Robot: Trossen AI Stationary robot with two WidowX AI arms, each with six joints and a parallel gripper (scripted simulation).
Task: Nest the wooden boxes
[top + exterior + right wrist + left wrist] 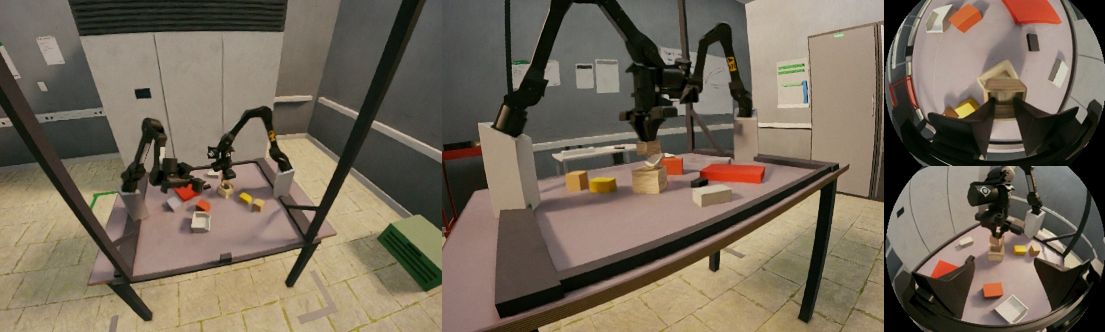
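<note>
Wooden boxes sit at the centre of my work: the right claw [227,177] [647,140] [997,238] [1004,100] has me clamped on the smaller box [648,147] [996,239] [1005,86], held above the larger box [226,191] [649,181] [996,256] [1011,70] on the counter [235,250] [592,225] [977,267] [954,63]. In my top view, taking the larger box as the dial's centre, the left claw [206,186] [687,97] [1005,263] hangs toward nine o'clock, its fingers wide apart with nothing between them. Farther out, I see the yellow block [245,198] [602,185] [1020,250] [967,107] at four, the orange block [203,205] [672,166] [993,290] [965,18] at eight, and the white open box [201,222] [1011,309] [939,19] at seven.
</note>
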